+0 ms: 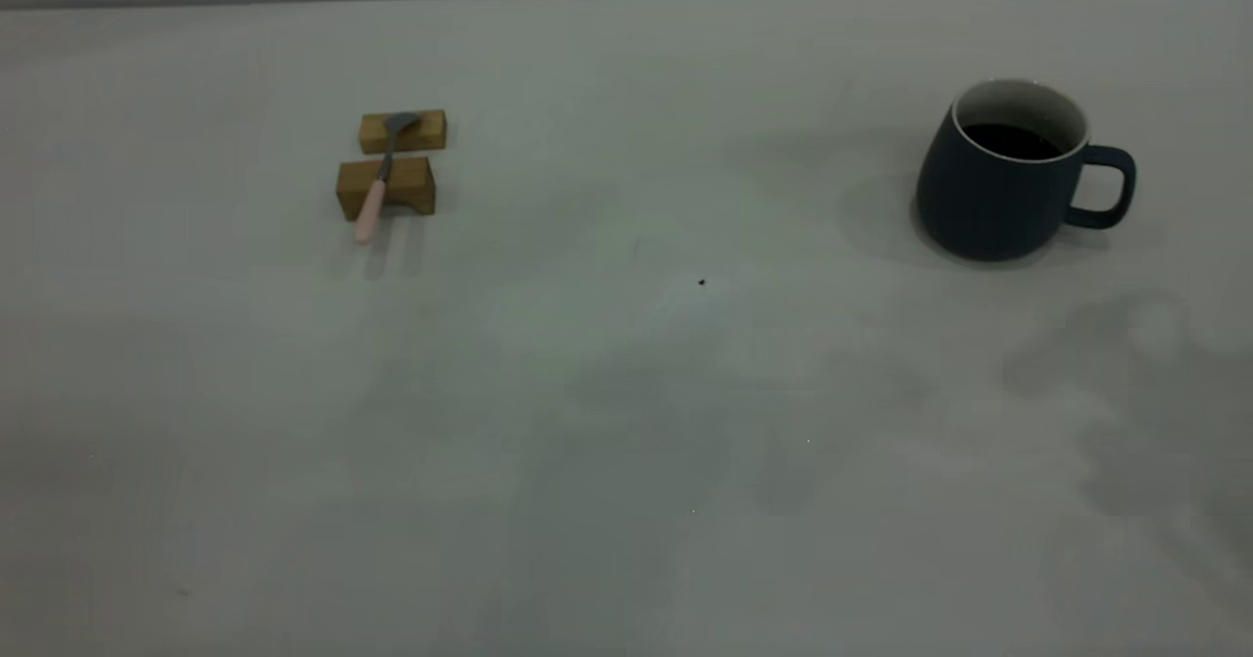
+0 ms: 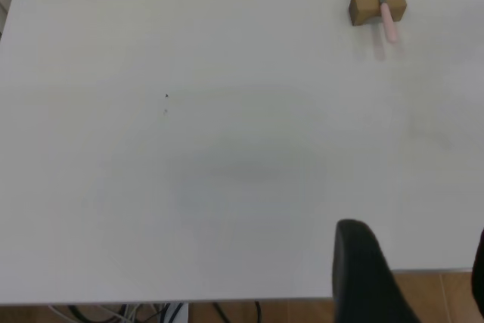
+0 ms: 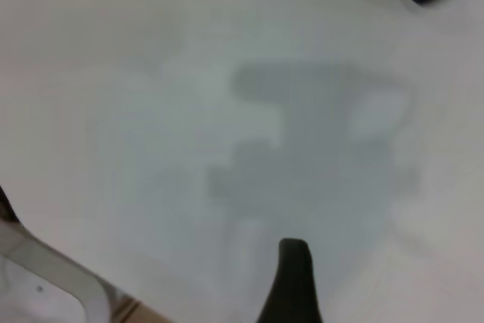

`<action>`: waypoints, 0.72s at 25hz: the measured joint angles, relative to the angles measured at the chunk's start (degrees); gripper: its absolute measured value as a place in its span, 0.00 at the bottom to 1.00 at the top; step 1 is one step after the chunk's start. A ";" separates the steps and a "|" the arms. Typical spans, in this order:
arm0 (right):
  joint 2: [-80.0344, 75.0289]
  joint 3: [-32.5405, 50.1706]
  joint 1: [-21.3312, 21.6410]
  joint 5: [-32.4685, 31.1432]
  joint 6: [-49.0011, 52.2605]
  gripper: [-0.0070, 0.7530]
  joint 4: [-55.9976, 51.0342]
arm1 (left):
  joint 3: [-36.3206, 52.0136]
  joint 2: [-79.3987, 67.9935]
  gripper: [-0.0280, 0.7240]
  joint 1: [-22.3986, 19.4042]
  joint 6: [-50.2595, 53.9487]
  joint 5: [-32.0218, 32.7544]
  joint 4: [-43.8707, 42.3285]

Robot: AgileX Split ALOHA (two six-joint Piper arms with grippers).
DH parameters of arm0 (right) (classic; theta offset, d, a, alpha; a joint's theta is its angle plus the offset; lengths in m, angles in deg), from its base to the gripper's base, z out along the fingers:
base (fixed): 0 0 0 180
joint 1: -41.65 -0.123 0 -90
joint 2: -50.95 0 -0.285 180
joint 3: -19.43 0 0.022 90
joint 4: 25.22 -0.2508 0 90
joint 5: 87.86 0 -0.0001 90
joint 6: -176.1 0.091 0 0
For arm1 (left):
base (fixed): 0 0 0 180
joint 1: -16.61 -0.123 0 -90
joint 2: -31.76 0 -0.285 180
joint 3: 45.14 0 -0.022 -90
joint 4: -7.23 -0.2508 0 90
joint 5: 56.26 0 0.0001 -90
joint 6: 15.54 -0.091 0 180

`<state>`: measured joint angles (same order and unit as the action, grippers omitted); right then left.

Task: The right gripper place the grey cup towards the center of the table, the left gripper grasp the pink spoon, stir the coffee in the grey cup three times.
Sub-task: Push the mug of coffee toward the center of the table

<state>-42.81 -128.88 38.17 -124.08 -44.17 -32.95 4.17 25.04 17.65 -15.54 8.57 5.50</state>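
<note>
Left gripper (image 2: 412, 277) finger (image 2: 363, 270) nearest the wrist lens, over the table (image 2: 189, 172) edge; nothing held.

Second left finger only a sliver at the frame edge: wide apart, open. Pink spoon (image 1: 377, 182) far ahead of the left gripper, laid across two wooden blocks (image 1: 392, 163), pink handle overhanging the nearer block. Right gripper (image 3: 291, 285): one finger visible, spread not readable, nothing seen in its grasp. Grey cup (image 1: 1008, 172) ahead of the right gripper, well apart, upright on the table, handle turned away from the spoon, coffee (image 1: 1008, 140) inside.
</note>
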 joint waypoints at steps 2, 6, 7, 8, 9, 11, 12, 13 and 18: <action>-5.28 -2.60 -2.74 1.51 -0.62 0.92 2.05 | 0.00 0.00 0.60 0.00 0.00 0.00 0.00; -16.61 -8.84 -4.68 2.78 -0.66 0.92 8.36 | 0.00 0.00 0.60 0.00 0.30 0.00 0.00; -19.22 -10.51 -4.73 2.94 -0.68 0.92 9.40 | 0.00 0.00 0.60 0.00 0.30 0.00 0.00; -21.61 -12.19 -4.73 3.20 -0.73 0.92 10.46 | 0.00 0.00 0.60 0.00 0.30 0.00 0.00; -23.44 -13.93 -4.73 3.33 -0.79 0.92 11.36 | 0.00 0.00 0.60 0.00 0.00 0.00 0.00; -27.27 -17.12 -4.73 3.45 -0.85 0.92 13.68 | 0.00 0.00 0.60 0.00 0.30 0.00 0.00; -28.69 -18.88 -4.73 3.53 -0.85 0.92 14.61 | 0.00 0.00 0.60 0.00 0.00 0.00 0.00; -30.29 -20.27 -4.67 3.53 -0.85 0.92 15.50 | 0.00 0.00 0.60 0.00 0.30 0.00 0.00; -36.93 -26.73 -3.21 3.13 -0.97 0.92 17.11 | 0.00 0.00 0.60 0.00 0.00 0.00 0.00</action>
<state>-79.74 -155.61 34.95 -120.95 -45.14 -15.85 4.17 25.04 17.65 -15.54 8.57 5.50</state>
